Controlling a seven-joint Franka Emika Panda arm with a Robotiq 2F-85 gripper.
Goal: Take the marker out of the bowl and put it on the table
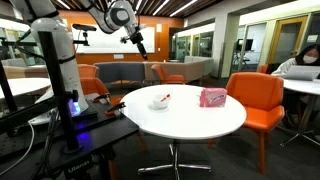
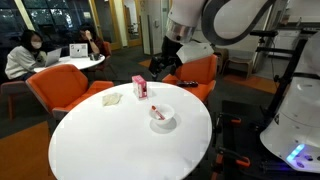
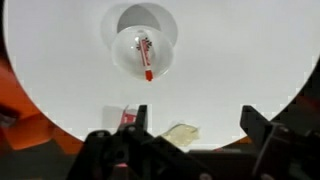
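Marker (image 3: 146, 58) x1 in bowl (image 3: 125, 50) x1, table (image 3: 230, 60) x1, pink box (image 1: 212, 97) x1; hand (image 3: 195, 125) spread, empty.

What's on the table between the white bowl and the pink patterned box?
Nothing: in both exterior views only bare white round tabletop separates the small shallow white round bowl from the pink patterned box.

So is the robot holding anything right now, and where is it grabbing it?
Nothing. The gripper hangs open above the table, its fingers empty; the marker lies in the bowl.
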